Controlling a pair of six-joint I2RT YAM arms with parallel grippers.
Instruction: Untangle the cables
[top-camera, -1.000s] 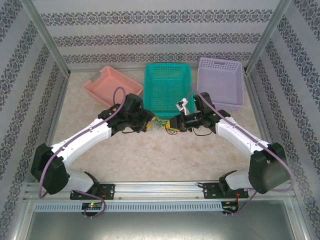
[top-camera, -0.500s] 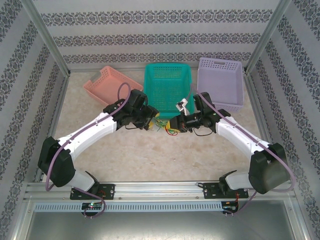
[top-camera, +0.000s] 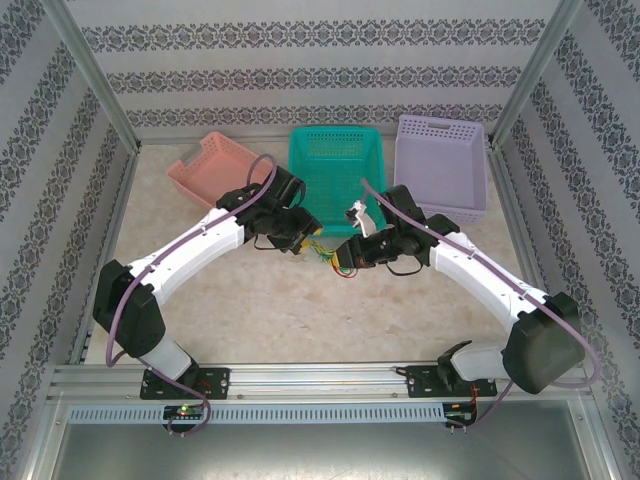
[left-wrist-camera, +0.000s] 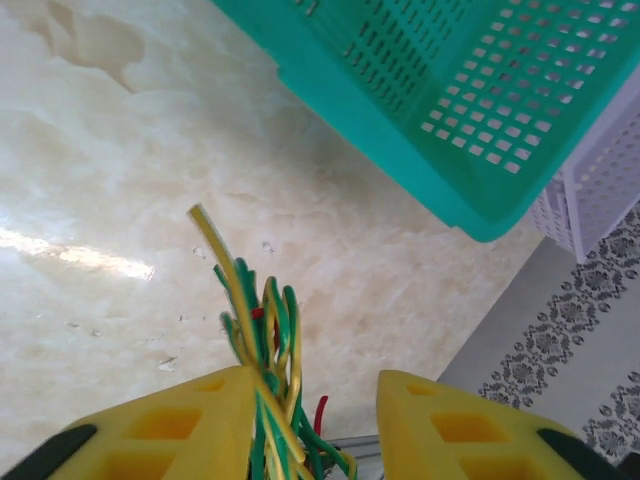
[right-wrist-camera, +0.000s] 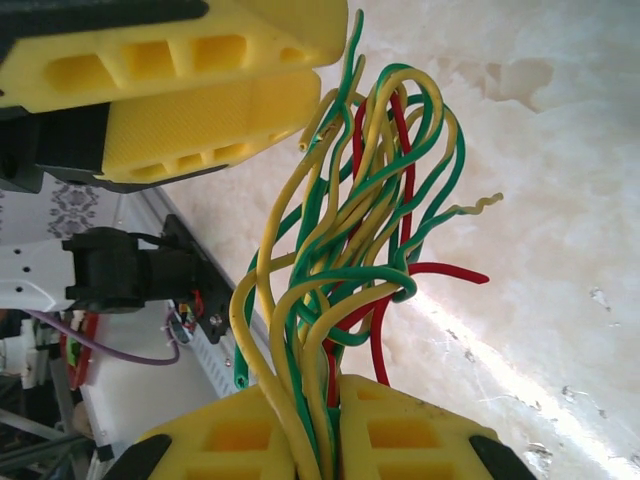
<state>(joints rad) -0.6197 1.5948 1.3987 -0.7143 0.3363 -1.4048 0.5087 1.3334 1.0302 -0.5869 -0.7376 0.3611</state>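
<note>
Small bundle of yellow, green and red cables (top-camera: 326, 253) sits between the two claws, over the desk (top-camera: 300, 310) just in front of the green basket (top-camera: 335, 170). Right claw (right-wrist-camera: 335, 400) is clamped shut on one end of the bundle; loops fan out from it, one red strand bending off to the side. Left claw (left-wrist-camera: 315, 385) has its jaws apart, with several yellow and green strands running up along the inner face of one finger (left-wrist-camera: 170, 430), not pinched.
</note>
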